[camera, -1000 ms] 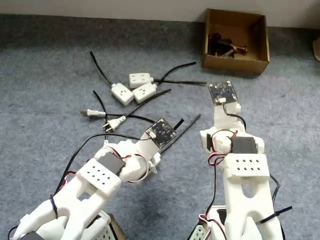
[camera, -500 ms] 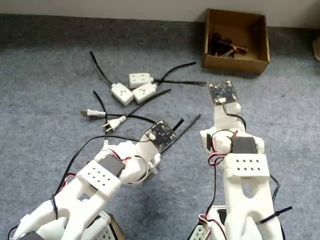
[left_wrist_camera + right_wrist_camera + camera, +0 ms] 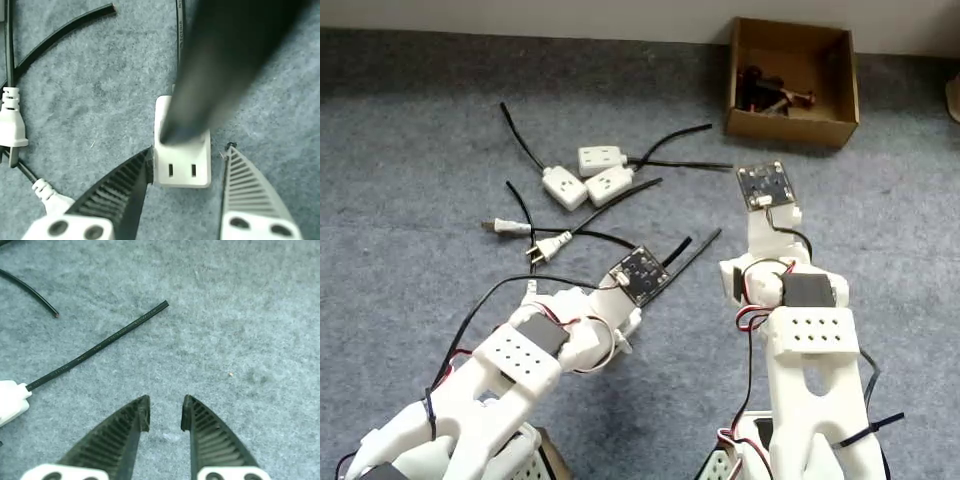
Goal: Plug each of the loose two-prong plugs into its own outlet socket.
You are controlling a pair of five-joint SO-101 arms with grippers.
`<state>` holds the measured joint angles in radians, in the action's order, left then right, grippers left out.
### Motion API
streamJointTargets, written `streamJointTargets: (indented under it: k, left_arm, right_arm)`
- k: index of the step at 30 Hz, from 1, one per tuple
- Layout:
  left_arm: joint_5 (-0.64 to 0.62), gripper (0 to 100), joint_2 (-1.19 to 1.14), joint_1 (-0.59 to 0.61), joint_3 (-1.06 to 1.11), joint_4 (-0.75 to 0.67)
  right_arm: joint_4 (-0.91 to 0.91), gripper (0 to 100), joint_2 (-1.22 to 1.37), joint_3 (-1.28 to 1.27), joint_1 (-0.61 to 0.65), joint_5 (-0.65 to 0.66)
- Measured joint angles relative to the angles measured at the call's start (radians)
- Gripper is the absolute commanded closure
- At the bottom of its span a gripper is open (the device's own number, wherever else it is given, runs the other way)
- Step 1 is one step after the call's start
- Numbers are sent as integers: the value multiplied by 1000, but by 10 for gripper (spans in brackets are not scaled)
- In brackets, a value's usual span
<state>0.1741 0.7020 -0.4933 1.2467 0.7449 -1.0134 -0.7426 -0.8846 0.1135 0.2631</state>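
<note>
**Between the fingers of the left claw (image 3: 189,150): a socket block (image 3: 182,170), lined up for a pinch**

Seen from the left wrist, the left claw is open and straddles the white socket block on the grey desk (image 3: 410,120). One finger (image 3: 120,195) sits right against the block's side; the other stands a little apart. The block's long axis runs in line with the claw, away from the wrist, so a squeeze would take it across its narrow width. Its two slots show at the end nearer the wrist. A dark blurred cord (image 3: 225,60) crosses in front of the block's far end; whether it belongs to the block I cannot tell.

One plug (image 3: 548,246) and a second plug (image 3: 508,227) lie loose and close together, just beyond the left wrist and to its left in the high view. Both are much nearer the left arm than the right. Three spare sockets (image 3: 601,158) sit farther up the desk.

The right claw (image 3: 165,400) hovers over bare desk, fingers slightly parted with nothing between them, and a thin black wire (image 3: 100,347) lies ahead of it.

My guess is that the next move depends on closing squarely across the block. With the slots facing up, a plug would have to come in from above.
</note>
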Motion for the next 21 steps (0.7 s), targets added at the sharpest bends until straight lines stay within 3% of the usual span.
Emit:
streamJointTargets:
  k: [9,17,21]
  left_arm:
    - [0,835,0,-2,0,0]
    - [28,989,2,-6,12,-2]
    - [31,993,14,-8,9,-6]
  right_arm:
    - [0,889,0,0,0,0]
    - [0,889,0,0,0,0]
    - [0,889,0,0,0,0]
